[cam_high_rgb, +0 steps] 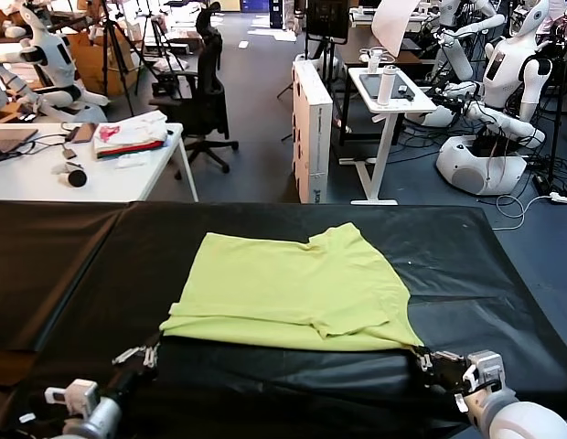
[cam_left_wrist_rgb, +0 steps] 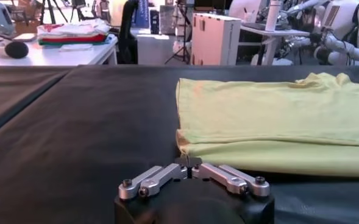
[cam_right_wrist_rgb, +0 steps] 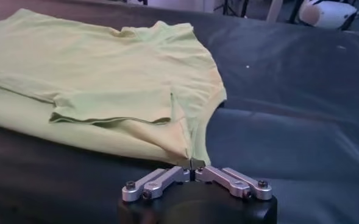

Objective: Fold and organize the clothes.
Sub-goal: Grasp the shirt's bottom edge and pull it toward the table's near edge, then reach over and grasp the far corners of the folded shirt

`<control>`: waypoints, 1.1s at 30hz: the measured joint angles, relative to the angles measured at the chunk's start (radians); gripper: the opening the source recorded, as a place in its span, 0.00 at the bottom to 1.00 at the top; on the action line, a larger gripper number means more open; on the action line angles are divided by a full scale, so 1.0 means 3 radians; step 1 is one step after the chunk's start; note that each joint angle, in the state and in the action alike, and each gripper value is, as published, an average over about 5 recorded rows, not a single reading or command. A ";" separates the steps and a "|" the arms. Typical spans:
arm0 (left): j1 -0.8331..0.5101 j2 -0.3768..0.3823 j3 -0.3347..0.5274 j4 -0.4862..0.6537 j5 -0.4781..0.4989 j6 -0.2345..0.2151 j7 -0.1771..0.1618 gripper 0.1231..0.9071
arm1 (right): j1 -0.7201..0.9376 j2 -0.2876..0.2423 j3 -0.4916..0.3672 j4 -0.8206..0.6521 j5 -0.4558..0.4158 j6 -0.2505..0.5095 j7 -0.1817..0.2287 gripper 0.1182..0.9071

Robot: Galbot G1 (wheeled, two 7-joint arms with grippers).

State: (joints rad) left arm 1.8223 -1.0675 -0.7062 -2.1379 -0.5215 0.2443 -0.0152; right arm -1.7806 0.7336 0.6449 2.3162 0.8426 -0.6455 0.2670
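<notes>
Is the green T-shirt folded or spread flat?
Folded: the T-shirt lies doubled, an upper layer and sleeve over the lower layer along its near edge.

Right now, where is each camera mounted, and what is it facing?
Head view: on the head, looking forward and down at the T-shirt on the black table; left tool and right tool show.
Left wrist view: on the left arm, facing the shirt's near corner; its shut tool shows.
Right wrist view: the right tool pinches the opposite corner.
All three share the shirt.

both arms low and forward; left end effector [cam_high_rgb: 150, 352] and right end effector [cam_high_rgb: 424, 358] seemingly pinched closed.
</notes>
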 joint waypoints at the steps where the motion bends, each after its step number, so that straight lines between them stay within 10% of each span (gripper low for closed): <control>1: 0.0021 0.0000 -0.0010 -0.0010 0.0000 0.0005 -0.0004 0.03 | -0.0010 -0.0008 0.0006 0.0013 0.0001 -0.0020 0.0000 0.21; 5: 0.0087 -0.0003 -0.0049 -0.0046 -0.0002 0.0045 -0.0042 0.05 | -0.0061 -0.0039 0.0047 0.0079 0.0010 -0.0102 0.0025 0.52; 11: 0.0137 0.0018 -0.0114 -0.0068 -0.0004 0.0140 -0.0103 0.42 | -0.0055 -0.0052 0.0145 0.0191 0.0172 -0.0038 0.0007 0.94; 19: 0.0015 0.0065 -0.0313 -0.0069 -0.0081 0.0419 -0.0146 0.96 | 0.0653 -0.0024 -0.0013 -0.0081 0.0322 0.0082 -0.0174 1.00; 25: -0.0532 0.0033 -0.0303 -0.0080 -0.0551 0.0892 -0.0387 1.00 | 0.1505 0.0020 -0.0392 -0.0551 0.0417 0.0023 -0.0146 1.00; 33: -0.1406 0.0106 -0.0028 0.0156 -0.1056 0.1337 -0.0432 1.00 | 0.2530 0.0261 -0.0956 -0.1256 0.0322 -0.0010 -0.0069 1.00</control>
State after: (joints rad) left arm 1.4006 -1.0358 -0.7145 -2.0910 -0.8383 0.6455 -0.1449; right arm -1.0217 0.8119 0.3580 1.9392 0.9393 -0.6487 0.2462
